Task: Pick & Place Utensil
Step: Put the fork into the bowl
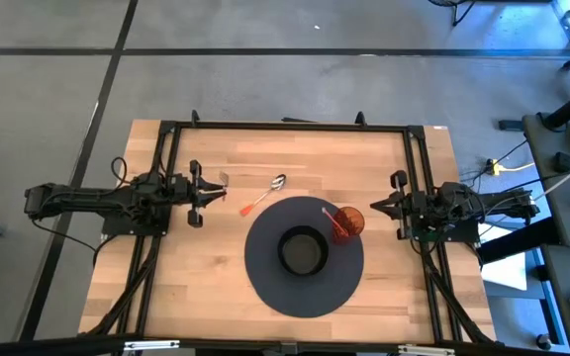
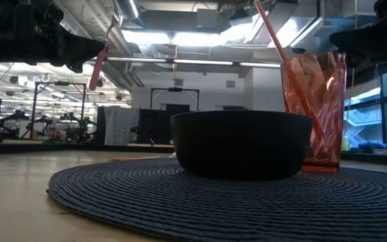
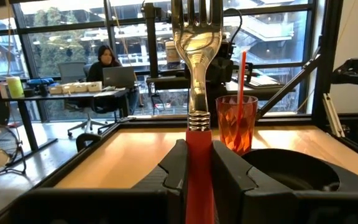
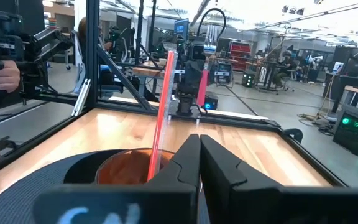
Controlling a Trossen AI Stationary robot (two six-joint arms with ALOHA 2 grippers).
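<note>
Wooden tabletop point(image 1: 196, 287), round mat point(image 1: 265, 287). Fork point(image 1: 222, 182) pinched by left gripper point(image 1: 211, 193) jaws, long axis toward 12 o'clock; bowl point(image 1: 303, 251) at 4 o'clock. Right gripper point(image 1: 376, 207) jaws pressed together, idle.

2 matte-black arms, exposed black cables, each gripper point(image 1: 218, 189) with blocky angular fingers.

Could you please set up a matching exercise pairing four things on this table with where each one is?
Things:
1. fork
2. spoon
3. bowl
4. cup

Places:
A. middle of the round mat
B. on bare wood, beside the mat
C. held in the left tool
D. on the mat's edge, nearest the right tool

Pairs: 1-C, 2-B, 3-A, 4-D
</note>
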